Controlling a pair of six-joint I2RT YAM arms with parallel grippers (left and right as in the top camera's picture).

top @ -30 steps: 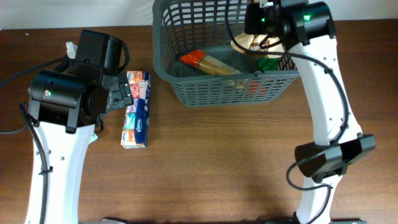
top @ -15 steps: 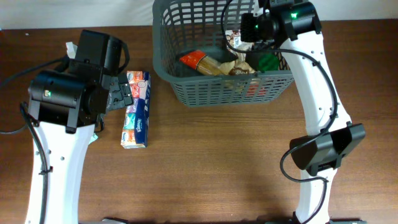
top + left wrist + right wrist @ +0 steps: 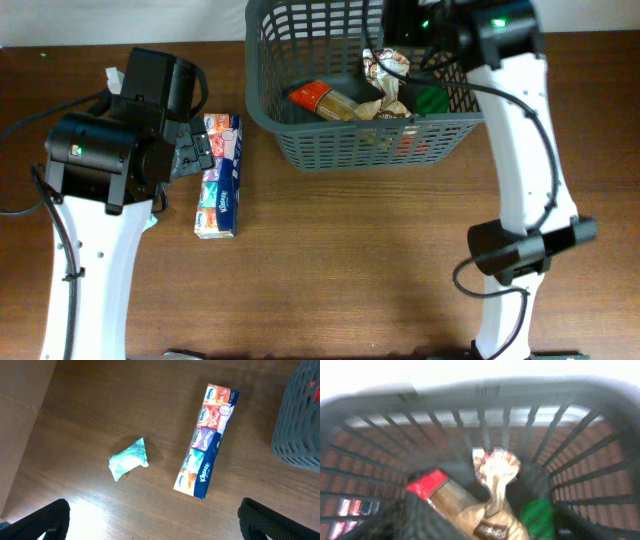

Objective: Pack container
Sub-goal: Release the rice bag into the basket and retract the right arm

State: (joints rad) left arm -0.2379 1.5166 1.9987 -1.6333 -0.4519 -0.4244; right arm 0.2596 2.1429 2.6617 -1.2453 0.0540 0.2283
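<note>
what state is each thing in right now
container, upright, partly filled
crinkled snack bag, lying in the container, not gripped
red-topped packet, lying in the container
green item, in the container
tissue pack, flat on the table, outside the container
teal wrapper, crumpled on the table
left gripper, open, empty
right gripper, open above the snack bag

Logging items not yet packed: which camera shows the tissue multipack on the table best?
The left wrist view. The tissue multipack lies whole and unobstructed there, its labels sharp. Overhead shows it too, but smaller and with less label detail. The right wrist view looks into the container and gives no clear sight of it.
</note>
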